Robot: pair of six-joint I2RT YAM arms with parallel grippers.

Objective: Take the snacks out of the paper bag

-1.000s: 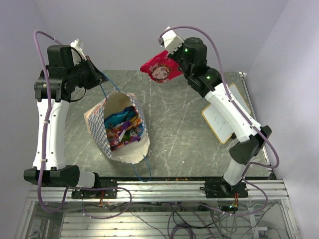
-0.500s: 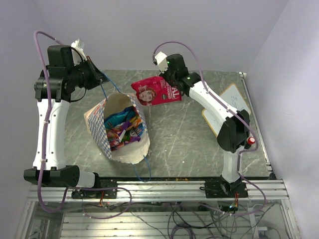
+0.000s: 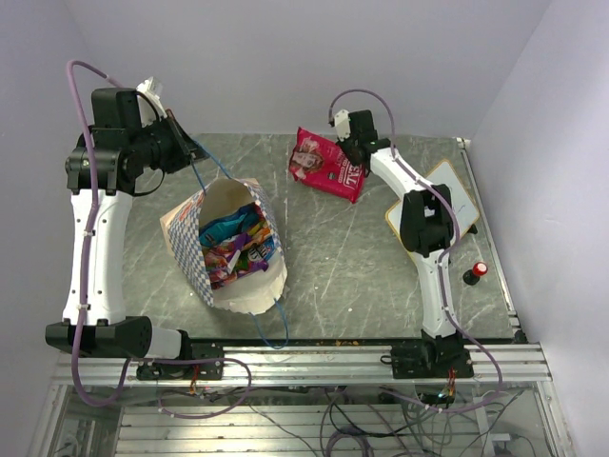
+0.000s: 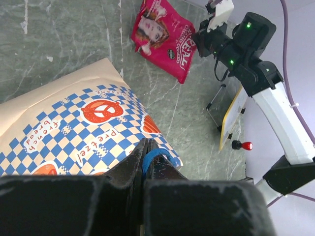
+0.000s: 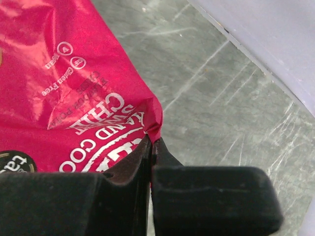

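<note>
The table is a grey-green marbled slab with pale scratches, and plain lilac walls close it in. A metal rail carrying both arm bases runs along the edge nearest the paper bag's bottom.

The bag stands open left of the table's middle, its checkered band facing the left wrist camera. Packets in blue, purple, orange and green fill it. The left gripper is above the bag's far rim, clenched on the blue cord handle. A second cord loop trails from the bag toward the rail.

The crimson packet lies outside the bag, beyond it and to its right, seemingly flat on the table. The right gripper pinches that packet's edge on the side away from the bag, jaws closed on the foil. A whiteboard lies well right of the bag, with a red button just past the whiteboard.

A second earlier the crimson packet hung high in the air from a folded right arm. Half a second ago it was lower and closer to the bag's mouth. Now it is down and farther from the bag, with the arm stretched out long. The left arm and the bag have not moved.
</note>
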